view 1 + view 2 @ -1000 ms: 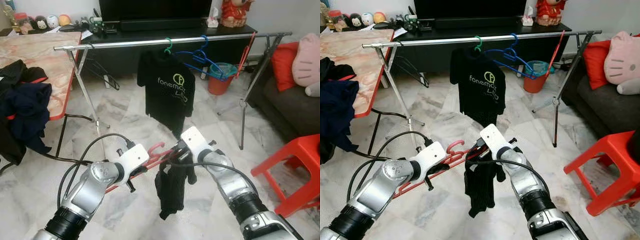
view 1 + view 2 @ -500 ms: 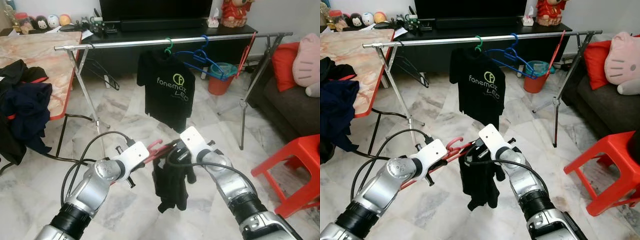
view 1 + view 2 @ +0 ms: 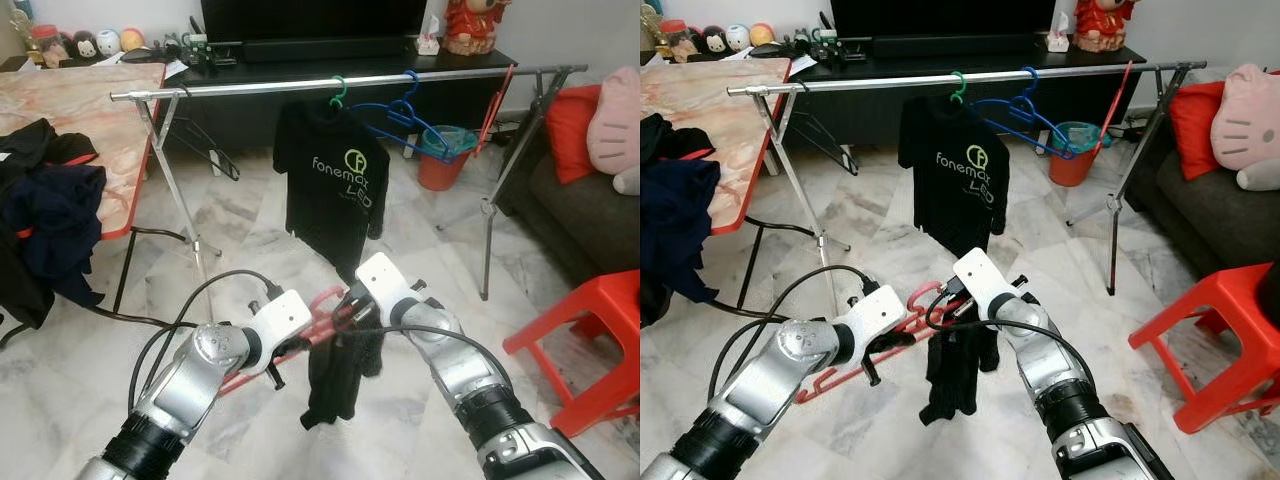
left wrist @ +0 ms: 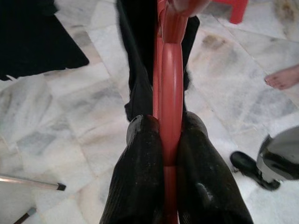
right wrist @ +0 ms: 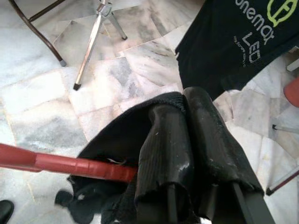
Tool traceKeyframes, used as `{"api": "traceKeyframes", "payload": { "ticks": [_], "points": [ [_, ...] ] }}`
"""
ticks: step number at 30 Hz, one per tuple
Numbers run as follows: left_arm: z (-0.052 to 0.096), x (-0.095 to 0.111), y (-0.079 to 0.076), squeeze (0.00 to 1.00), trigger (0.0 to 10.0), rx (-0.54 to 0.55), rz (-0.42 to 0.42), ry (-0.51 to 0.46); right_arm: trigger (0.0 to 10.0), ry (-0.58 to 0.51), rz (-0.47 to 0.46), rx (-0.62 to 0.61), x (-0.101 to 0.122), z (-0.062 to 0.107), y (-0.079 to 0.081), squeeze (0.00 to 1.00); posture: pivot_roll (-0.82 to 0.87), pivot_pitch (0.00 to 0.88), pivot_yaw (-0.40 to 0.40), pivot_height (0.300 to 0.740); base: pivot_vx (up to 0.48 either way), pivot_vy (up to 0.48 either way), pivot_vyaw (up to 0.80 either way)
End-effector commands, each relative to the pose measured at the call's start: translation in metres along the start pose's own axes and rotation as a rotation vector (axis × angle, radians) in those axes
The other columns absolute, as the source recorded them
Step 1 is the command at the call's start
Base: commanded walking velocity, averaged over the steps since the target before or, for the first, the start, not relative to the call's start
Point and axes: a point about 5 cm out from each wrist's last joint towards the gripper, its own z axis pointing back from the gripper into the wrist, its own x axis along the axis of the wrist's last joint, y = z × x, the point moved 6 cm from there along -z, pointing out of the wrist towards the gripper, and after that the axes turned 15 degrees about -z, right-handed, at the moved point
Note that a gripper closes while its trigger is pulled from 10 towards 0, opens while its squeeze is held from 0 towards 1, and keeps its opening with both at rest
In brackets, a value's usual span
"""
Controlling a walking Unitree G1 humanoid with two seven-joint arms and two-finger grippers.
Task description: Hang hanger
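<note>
Right now your left gripper (image 4: 162, 140) is clamped on the red hanger (image 4: 167, 70), its two black fingers (image 4: 140, 168) pressed against either side of the plastic bar, as the left wrist view shows plainly. You hold that hanger low before the robot's chest, above the marble floor (image 3: 250, 225) and well short of the rail. Your right gripper (image 5: 187, 121) is pinched shut on a fold of the black garment (image 3: 335, 375), which drapes over the red hanger and hangs down between your two arms. Ahead of you stands the metal clothes rail (image 3: 300, 86), running across in front of the dark TV cabinet (image 3: 300, 60). On that rail a black T-shirt (image 3: 335, 180) with a yellow-green logo hangs from a green hanger (image 3: 338, 92), with blue hangers (image 3: 405, 110) just beside it toward your right. To your left a marble-topped table (image 3: 80, 100) carries a heap of dark clothes (image 3: 50, 220); to your right sits a red plastic stool (image 3: 590, 330).
</note>
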Motion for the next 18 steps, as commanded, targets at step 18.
{"api": "traceKeyframes", "payload": {
  "ticks": [18],
  "points": [
    [-0.009,-0.018,0.015,0.0,10.0,0.104,-0.049,0.167,10.0,-0.052,0.082,0.113,0.03,0.006,0.024,0.0,-0.08,0.0,-0.047,0.74,0.0,0.0,0.0]
  ]
}}
